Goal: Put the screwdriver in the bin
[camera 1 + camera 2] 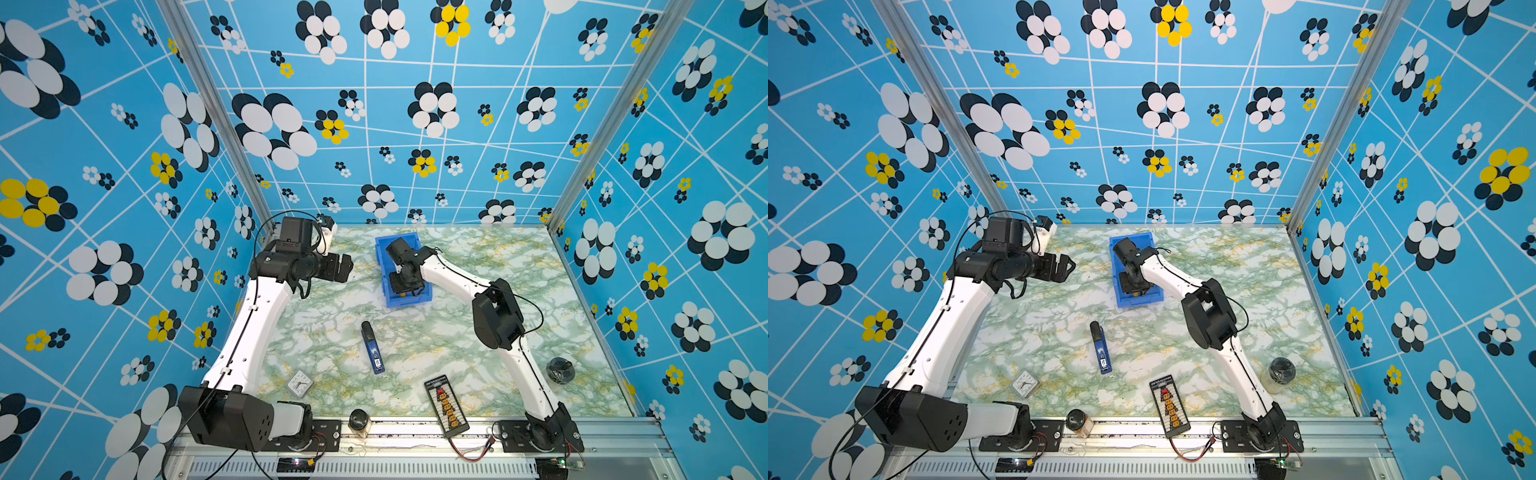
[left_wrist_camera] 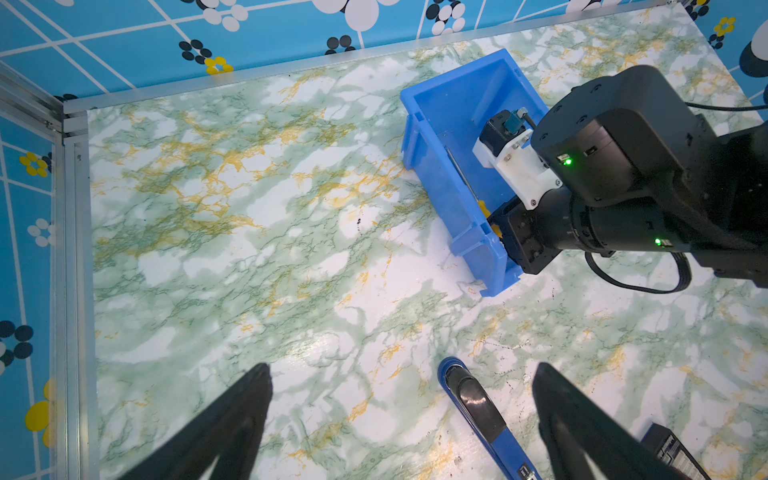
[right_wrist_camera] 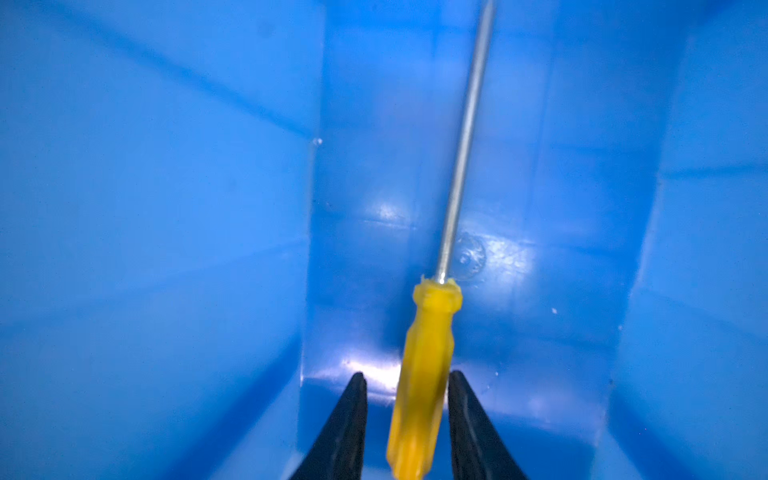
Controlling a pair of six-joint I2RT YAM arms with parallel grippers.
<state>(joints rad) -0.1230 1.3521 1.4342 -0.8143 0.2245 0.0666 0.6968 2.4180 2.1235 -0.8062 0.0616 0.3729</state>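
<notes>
The blue bin [image 1: 381, 266] [image 1: 1114, 270] stands at the back middle of the marble table. My right gripper [image 1: 409, 286] [image 1: 1133, 286] reaches down inside it. In the right wrist view the screwdriver [image 3: 428, 353], yellow handle and thin metal shaft, lies along the bin floor [image 3: 540, 291] between the fingers of the right gripper [image 3: 408, 375]. The jaws stand slightly open, with a gap beside the blurred handle. In the left wrist view the screwdriver's shaft [image 2: 459, 170] shows against the bin wall [image 2: 440, 137]. My left gripper [image 1: 347, 266] [image 2: 401, 370] hangs open and empty, left of the bin.
A blue-and-black device [image 1: 372, 347] [image 2: 478, 407] lies mid-table in front of the bin. Near the front edge are a small clock [image 1: 300, 383], a black board with yellow connectors [image 1: 446, 407] and a jar [image 1: 359, 422]. A dark-lidded jar [image 1: 560, 370] stands at the right.
</notes>
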